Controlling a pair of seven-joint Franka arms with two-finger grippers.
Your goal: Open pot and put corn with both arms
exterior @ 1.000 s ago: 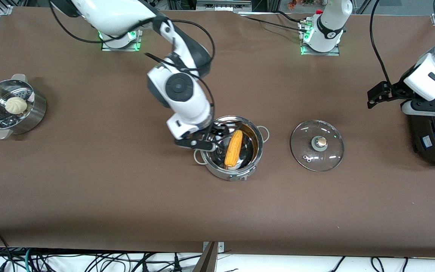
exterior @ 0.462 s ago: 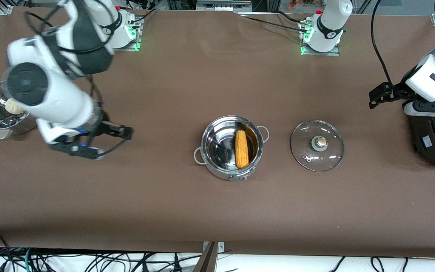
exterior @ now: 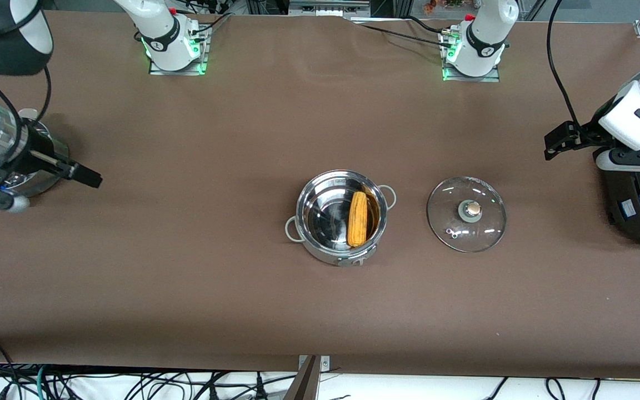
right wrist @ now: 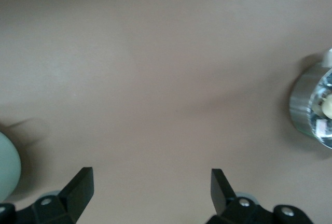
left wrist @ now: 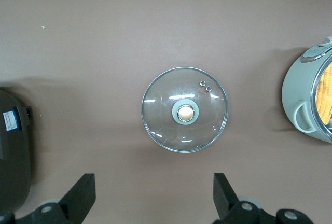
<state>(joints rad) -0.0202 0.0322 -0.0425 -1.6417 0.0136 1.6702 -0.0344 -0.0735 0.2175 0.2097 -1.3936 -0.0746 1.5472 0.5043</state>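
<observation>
corn: stiff, light, lies in pot, well away from my empty, spread right gripper. lid: fragile glass, best taken by its knob, lies under my spread, idle left gripper.

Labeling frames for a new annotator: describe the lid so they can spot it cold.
Start at the shiny steel pot mid-table with the corn inside. Beside it, toward the left arm's end, the glass lid lies flat on the brown table. It is the only clear disc there, with a tan-topped knob at its centre; the black cooker farther along that end is dark and much bulkier.
</observation>
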